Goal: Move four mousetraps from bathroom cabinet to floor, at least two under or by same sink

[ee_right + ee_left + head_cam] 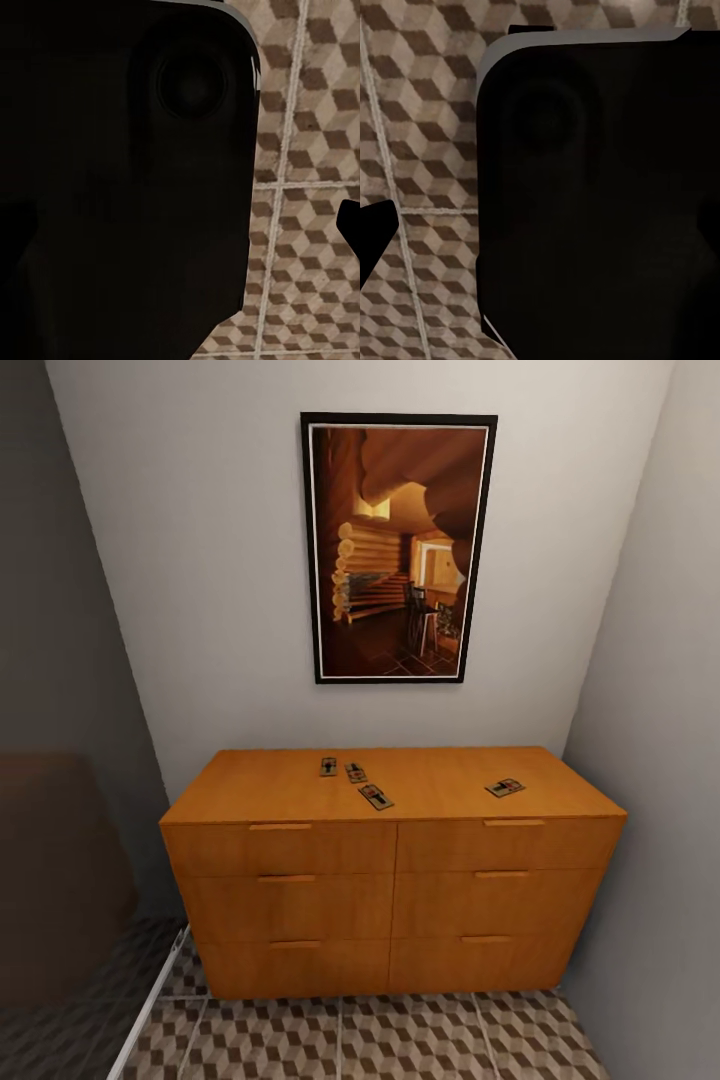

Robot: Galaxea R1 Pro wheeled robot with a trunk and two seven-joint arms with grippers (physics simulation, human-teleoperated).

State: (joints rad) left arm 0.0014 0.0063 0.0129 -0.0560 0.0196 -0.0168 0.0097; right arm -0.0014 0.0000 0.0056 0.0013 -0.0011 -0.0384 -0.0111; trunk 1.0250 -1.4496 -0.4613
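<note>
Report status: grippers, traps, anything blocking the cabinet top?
Gripper state can't be read from the wrist views. Four mousetraps on the cabinet top: three clustered left of center, one toward the right. Nothing blocking the top.

Head cam faces the cabinet [395, 860] and wall head-on from near, tilted slightly down. Both wrist cams point down close over the bathroom floor [420, 150], shared with the head view's bottom edge.

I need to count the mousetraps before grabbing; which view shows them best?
The head view: all four mousetraps lie on the cabinet top. Both wrist views face patterned floor beside dark robot parts instead.
</note>
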